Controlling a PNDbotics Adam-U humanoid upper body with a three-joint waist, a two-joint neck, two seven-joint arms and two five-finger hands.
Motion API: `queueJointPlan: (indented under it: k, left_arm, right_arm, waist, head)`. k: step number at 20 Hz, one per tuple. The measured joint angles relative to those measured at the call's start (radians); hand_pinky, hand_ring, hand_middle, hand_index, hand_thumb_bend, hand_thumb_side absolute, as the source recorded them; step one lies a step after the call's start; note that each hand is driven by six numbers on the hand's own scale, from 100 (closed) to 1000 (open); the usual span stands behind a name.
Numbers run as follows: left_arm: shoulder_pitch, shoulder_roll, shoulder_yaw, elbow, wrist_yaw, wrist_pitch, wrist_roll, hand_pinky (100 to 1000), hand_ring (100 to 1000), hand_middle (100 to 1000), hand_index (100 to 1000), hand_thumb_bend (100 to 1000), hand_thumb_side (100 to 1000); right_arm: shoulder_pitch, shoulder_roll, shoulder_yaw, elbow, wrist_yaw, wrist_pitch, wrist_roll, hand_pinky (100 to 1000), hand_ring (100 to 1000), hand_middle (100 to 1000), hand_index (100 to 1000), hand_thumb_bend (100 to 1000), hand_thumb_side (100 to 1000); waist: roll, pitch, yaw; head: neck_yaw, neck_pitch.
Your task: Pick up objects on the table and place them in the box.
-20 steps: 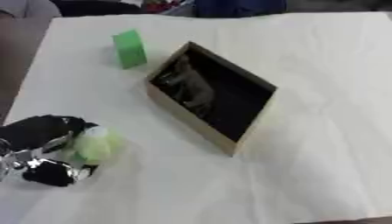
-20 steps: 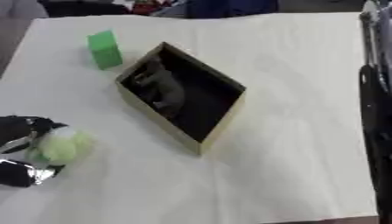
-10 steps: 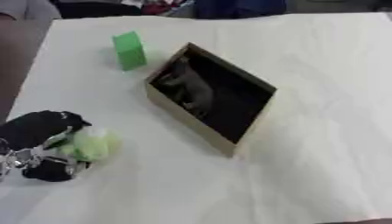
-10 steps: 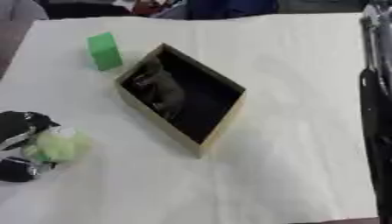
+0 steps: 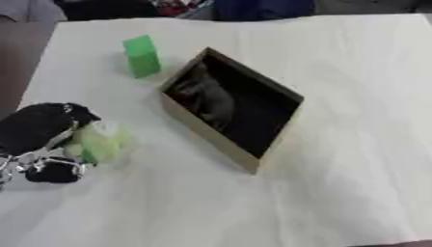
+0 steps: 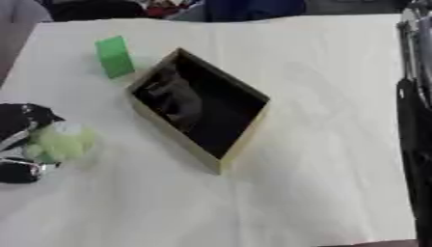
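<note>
My left hand (image 5: 42, 132) is at the left edge of the table, its fingers and thumb curled round a pale green, fuzzy-looking object (image 5: 100, 144). The object looks blurred. To its right lies the open box (image 5: 229, 107), tan outside and black inside, set at an angle, with a dark grey thing (image 5: 208, 97) in its upper end. A green block (image 5: 141, 56) stands upright beyond the box's upper left corner. My right hand does not show; only a black arm part (image 6: 415, 120) runs down the right edge of the right eye view.
The white table (image 5: 354, 144) stretches wide to the right of and in front of the box. Its left edge runs close to my left hand. Dark shapes and cloth lie past the far edge.
My left hand has risen and shifted a little toward the box with the pale green object in it. The box and green block stay put.
</note>
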Motion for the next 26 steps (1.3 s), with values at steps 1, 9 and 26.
queueJointPlan:
  k: [1, 9, 26]
  left_arm:
    - [-0.028, 0.000, 0.003, 0.000, 0.001, -0.007, 0.007, 645, 703, 607, 786, 100, 315]
    - [-0.319, -0.081, -0.010, 0.000, 0.038, -0.058, -0.016, 649, 699, 607, 783, 100, 390]
    - [-0.624, -0.346, -0.180, 0.000, -0.032, -0.077, -0.211, 655, 709, 607, 782, 100, 398]
  right_arm:
    - [0.001, 0.000, 0.000, -0.002, 0.000, 0.001, -0.001, 1000, 955, 862, 885, 111, 779]
    - [0.014, 0.011, 0.000, -0.009, 0.000, 0.004, -0.001, 1000, 955, 861, 885, 110, 782]
    - [0.022, 0.029, 0.001, -0.020, -0.001, 0.016, 0.012, 1000, 956, 859, 885, 108, 792]
  waist:
    - [0.001, -0.001, 0.001]
    - [0.006, -0.013, 0.003]
    - [0.017, -0.015, -0.008]
  head:
    - [-0.001, 0.000]
    - [-0.012, 0.010]
    - [0.000, 0.013]
